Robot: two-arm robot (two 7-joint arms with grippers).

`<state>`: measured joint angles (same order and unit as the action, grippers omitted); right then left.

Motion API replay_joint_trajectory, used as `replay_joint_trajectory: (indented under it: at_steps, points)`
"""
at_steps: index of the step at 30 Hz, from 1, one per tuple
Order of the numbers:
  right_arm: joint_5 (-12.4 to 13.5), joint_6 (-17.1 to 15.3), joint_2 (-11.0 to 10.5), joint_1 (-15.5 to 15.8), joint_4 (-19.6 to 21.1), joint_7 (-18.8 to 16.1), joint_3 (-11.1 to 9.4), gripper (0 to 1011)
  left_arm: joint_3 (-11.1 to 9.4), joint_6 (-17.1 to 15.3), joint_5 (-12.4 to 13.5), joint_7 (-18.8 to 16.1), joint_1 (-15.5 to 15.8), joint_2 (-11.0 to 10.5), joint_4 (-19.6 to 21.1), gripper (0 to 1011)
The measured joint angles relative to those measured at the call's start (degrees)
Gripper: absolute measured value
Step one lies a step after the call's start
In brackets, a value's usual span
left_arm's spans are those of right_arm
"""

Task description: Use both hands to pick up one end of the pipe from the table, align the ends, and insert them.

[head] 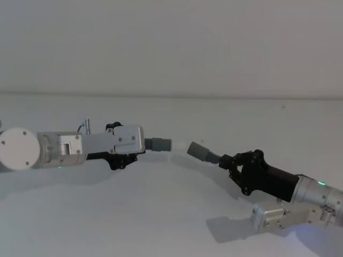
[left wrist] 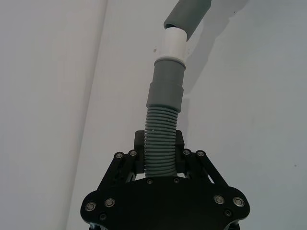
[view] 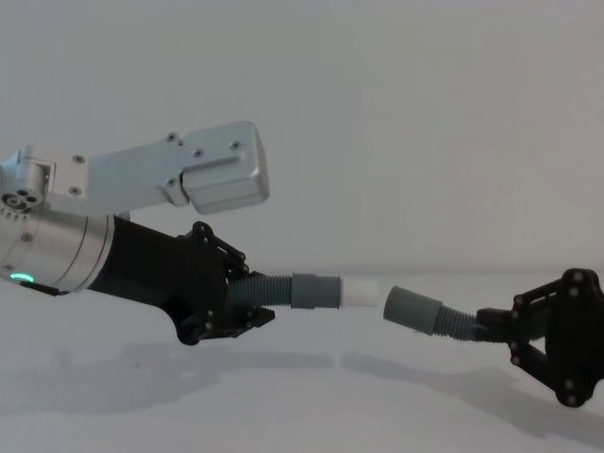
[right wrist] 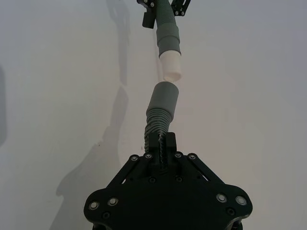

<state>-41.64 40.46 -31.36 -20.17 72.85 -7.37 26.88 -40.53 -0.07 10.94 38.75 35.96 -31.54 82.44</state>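
White matte table (head: pixel 161 214), pale wall (head: pixel 171 43)

Left hose piece (view: pixel 283 289): dark-grey corrugated hose, short, lying roughly level above the table (view: pixel 311 415). Its smooth grey cuff (view: pixel 314 290) ends in a narrower white spigot (view: pixel 360 293) pointing right.

Right hose piece (view: pixel 455 324): dark-grey corrugated hose, tilted, rising towards the left. Its plain grey cuff (view: pixel 411 308) faces the spigot, mouth open.

Relation: the two ends sit just beside each other at mid-scene, nearly in line, a slim gap between, not inserted.
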Motion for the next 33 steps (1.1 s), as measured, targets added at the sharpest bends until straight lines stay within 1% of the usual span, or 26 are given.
replay_joint_trajectory:
  at_steps: [23, 33]
  points:
    - [1.4, 0.3, -1.5, 0.2, 2.1, -1.0, 1.3, 64, 0.0, 0.0, 0.0, 0.0, 0.0, 0.0, 0.0, 315]
    - [2.3, -0.3, -1.7, 0.4, 3.2, -1.1, 1.4, 64, 0.0, 0.0, 0.0, 0.0, 0.0, 0.0, 0.0, 314]
